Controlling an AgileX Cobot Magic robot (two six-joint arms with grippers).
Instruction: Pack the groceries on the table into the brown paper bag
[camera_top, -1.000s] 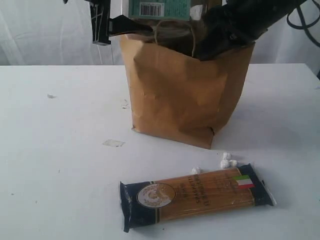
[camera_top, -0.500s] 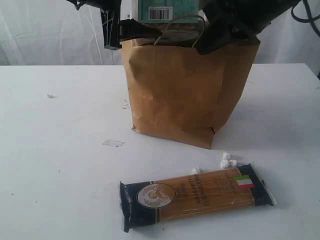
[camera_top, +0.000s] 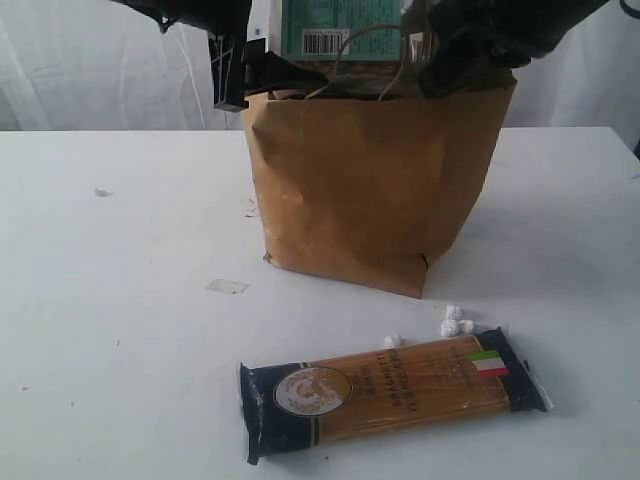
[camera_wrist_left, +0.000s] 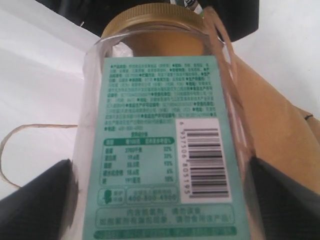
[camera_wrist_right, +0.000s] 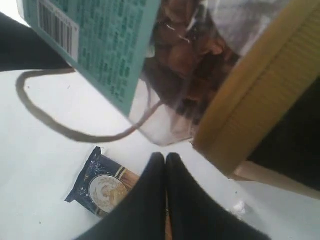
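1. The gold-lidded clear jar is cut off at the exterior view's 12 o'clock edge.
2. The brown paper bag hides its inside behind its walls.
3. In the right wrist view, the right end effector covers most of the spaghetti pack.

Tally by kind
One brown paper bag, one gold-lidded clear jar, one long navy-ended spaghetti pack, four tiny white pellets and one white table.
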